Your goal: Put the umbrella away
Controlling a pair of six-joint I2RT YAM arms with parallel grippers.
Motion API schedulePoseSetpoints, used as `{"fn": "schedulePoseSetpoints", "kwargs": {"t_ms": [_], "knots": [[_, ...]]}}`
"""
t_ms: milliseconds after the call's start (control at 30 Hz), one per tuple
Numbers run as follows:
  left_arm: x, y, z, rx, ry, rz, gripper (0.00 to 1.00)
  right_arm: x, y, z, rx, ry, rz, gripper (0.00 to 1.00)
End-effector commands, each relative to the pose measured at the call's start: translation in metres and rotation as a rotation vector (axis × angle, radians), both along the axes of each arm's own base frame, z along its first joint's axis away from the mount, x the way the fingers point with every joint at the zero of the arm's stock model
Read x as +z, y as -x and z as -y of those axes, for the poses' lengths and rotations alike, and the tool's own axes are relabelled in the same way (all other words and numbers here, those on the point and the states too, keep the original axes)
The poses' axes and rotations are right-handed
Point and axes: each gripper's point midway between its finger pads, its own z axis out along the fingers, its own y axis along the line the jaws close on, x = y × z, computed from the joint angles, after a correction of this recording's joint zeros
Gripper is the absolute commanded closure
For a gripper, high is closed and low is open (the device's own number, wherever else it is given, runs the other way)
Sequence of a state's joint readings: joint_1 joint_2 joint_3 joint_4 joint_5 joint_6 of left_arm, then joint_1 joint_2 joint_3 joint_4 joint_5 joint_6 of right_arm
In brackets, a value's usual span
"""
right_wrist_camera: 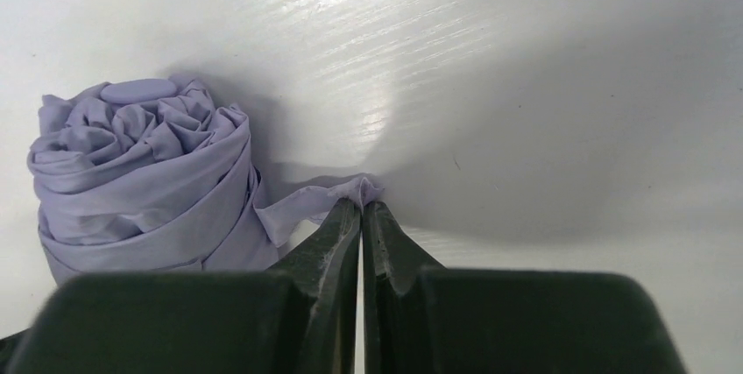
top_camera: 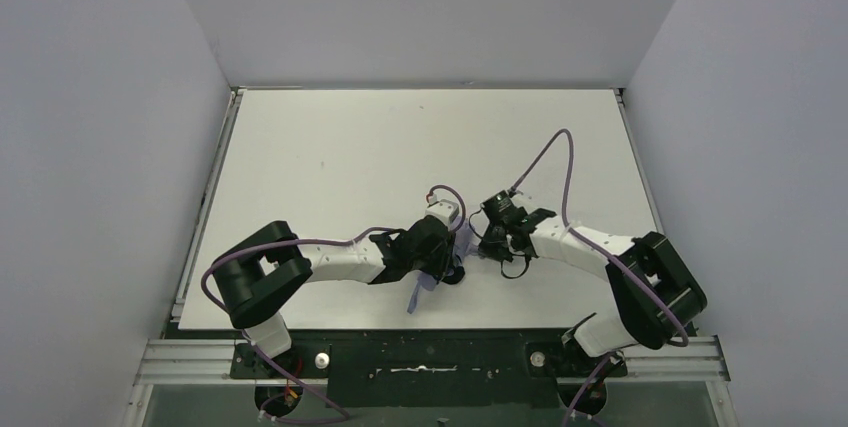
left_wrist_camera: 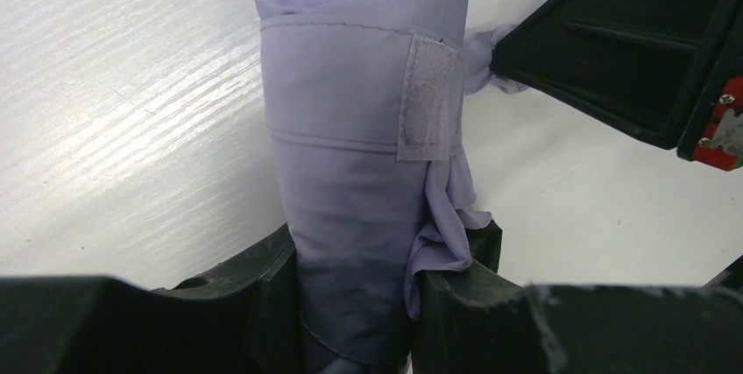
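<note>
1. My left arm (top_camera: 340,260) bends inward; my left gripper (left_wrist_camera: 364,295) clamps round the umbrella (left_wrist_camera: 350,129).
2. My right arm (top_camera: 585,245) bends inward opposite; my right gripper (right_wrist_camera: 362,216) is pinched tight on the umbrella's fabric edge.

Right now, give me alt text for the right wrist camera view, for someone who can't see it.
The right gripper pinches a thin flap of pale lavender fabric trailing from a rolled umbrella, seen end-on at the left, on a white table.

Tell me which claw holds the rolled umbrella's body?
The left gripper: its fingers straddle the umbrella roll, while the right gripper pinches only a fabric tab.
</note>
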State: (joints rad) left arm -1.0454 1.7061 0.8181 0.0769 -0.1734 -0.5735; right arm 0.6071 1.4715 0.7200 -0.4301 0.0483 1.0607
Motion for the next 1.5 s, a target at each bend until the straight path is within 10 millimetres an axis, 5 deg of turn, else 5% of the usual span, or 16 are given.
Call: {"fn": "schedulePoseSetpoints", "kwargs": {"t_ms": [0, 333, 767, 1467], "knots": [[-0.059, 0.039, -0.058, -0.021, -0.264, -0.154, 0.99, -0.006, 0.004, 0.006, 0.063, -0.016, 0.048, 1.0], [-0.056, 0.037, -0.06, -0.02, -0.279, -0.151, 0.99, 0.055, -0.008, -0.02, 0.152, -0.261, 0.288, 1.0], [-0.056, 0.037, -0.056, -0.038, -0.289, -0.155, 0.99, 0.098, -0.032, -0.06, 0.181, -0.517, 0.464, 1.0], [-0.061, 0.041, -0.056, -0.054, -0.303, -0.174, 0.99, 0.15, -0.033, -0.064, 0.157, -0.687, 0.631, 1.0]]}}
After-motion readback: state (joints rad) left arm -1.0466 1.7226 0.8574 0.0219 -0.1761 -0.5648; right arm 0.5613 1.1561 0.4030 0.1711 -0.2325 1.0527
